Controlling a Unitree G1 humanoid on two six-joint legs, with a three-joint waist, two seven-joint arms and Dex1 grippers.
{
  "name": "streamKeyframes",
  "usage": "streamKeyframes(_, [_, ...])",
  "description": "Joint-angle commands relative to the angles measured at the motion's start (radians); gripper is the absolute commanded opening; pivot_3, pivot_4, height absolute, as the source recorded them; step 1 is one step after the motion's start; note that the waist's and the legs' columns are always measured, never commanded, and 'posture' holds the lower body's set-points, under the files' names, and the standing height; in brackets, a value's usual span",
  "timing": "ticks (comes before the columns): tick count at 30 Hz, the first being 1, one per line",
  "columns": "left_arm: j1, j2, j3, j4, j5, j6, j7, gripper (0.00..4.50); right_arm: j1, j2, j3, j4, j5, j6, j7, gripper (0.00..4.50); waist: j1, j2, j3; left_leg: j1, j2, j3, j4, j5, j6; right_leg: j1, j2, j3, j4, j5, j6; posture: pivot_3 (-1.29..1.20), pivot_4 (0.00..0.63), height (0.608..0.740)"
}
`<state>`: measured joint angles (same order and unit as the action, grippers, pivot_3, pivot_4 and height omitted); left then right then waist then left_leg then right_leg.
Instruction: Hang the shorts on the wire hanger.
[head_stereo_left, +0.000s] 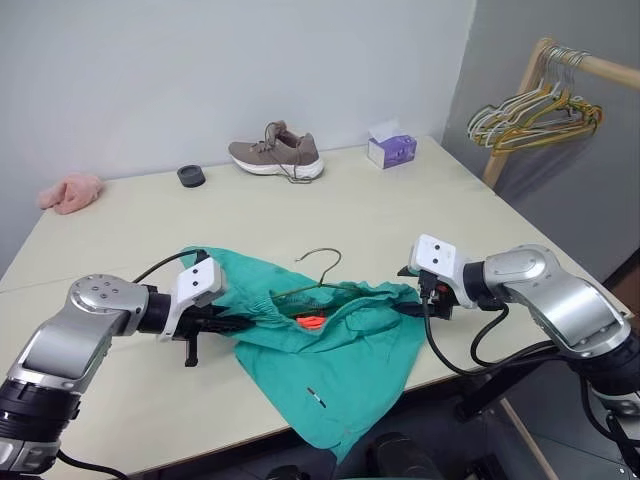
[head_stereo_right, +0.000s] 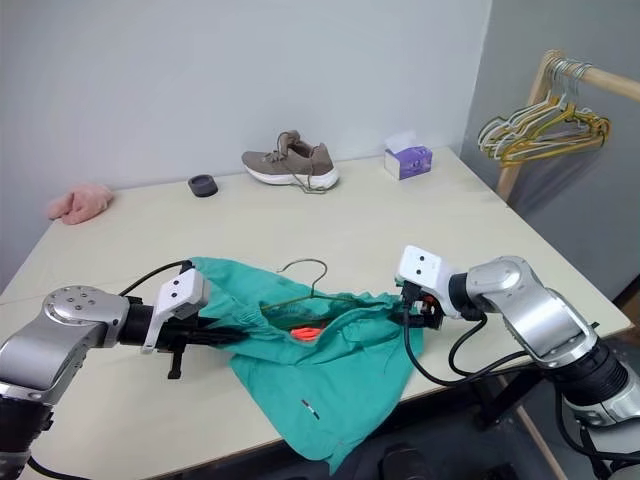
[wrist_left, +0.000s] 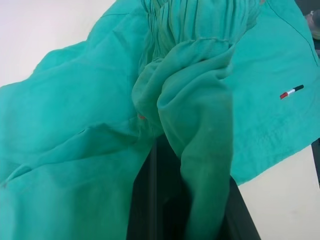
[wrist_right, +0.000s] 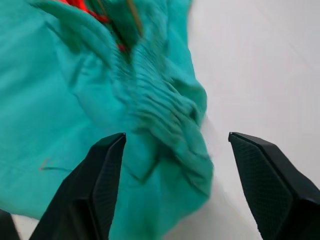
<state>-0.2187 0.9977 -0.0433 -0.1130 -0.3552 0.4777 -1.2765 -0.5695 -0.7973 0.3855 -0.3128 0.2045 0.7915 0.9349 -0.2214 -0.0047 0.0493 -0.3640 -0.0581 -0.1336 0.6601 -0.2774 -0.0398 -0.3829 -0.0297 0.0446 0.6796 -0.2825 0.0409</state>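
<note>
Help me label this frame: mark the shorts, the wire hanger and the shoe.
shorts (head_stereo_left: 350, 375), left eye view, front panel of cloth.
wire hanger (head_stereo_left: 322, 256), left eye view, hook top.
shoe (head_stereo_left: 277, 156), left eye view, its side.

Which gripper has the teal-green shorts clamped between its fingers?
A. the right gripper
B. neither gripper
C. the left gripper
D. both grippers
C. The left gripper is shut on a fold of the shorts, while the right gripper has its fingers spread wide with the waistband lying loose between them.
</note>
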Motion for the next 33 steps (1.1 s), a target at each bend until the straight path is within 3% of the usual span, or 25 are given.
streamKeyframes(1, [-0.027,-0.007,0.021,-0.021,-0.014,-0.003,0.003,0.0,-0.037,0.025,0.039,0.045,-0.052,-0.072,0.02,3.57,-0.001,0.0,0.0,0.0,0.0,0.0,0.0,0.0,0.0,0.0,0.0,0.0,0.0,0.0,0.0,-0.26,0.0,0.74])
streamKeyframes(12, [-0.054,-0.045,0.001,-0.034,-0.012,0.004,0.006,0.0,-0.154,0.137,0.161,0.25,-0.155,-0.229,0.151,3.57,-0.001,0.0,0.0,0.0,0.0,-0.001,0.0,0.0,0.0,0.0,0.0,-0.001,0.0,0.0,0.0,-0.25,0.0,0.74])
streamKeyframes(15, [-0.056,-0.054,-0.001,-0.04,-0.017,0.011,0.005,0.0,-0.178,0.16,0.167,0.278,-0.169,-0.246,0.177,2.95,-0.001,0.0,0.0,0.0,0.0,-0.001,0.0,0.0,0.0,0.0,0.0,-0.001,0.0,0.0,0.0,-0.25,0.0,0.74])
streamKeyframes(23, [-0.067,-0.081,0.019,-0.016,-0.027,0.018,0.014,0.0,-0.178,0.15,0.145,0.248,-0.152,-0.228,0.243,0.06,0.0,0.0,0.0,0.0,0.0,-0.002,0.0,0.0,0.0,0.0,0.0,-0.001,0.0,0.0,0.0,-0.26,0.0,0.74])
streamKeyframes(28, [-0.1,-0.108,0.051,0.052,-0.036,0.018,0.033,0.0,-0.164,0.13,0.113,0.222,-0.132,-0.196,0.259,0.02,0.0,0.0,0.0,0.0,0.0,-0.002,0.001,0.0,0.0,0.0,0.0,-0.001,0.0,0.0,0.0,-0.27,0.0,0.74])
streamKeyframes(33, [-0.152,-0.127,0.114,0.18,-0.03,-0.035,0.081,1.44,-0.122,0.085,0.066,0.182,-0.1,-0.134,0.272,0.0,-0.001,-0.001,-0.001,0.0,0.0,-0.003,0.001,0.0,0.0,0.0,0.0,-0.002,0.0,0.0,0.0,-0.28,0.0,0.74])
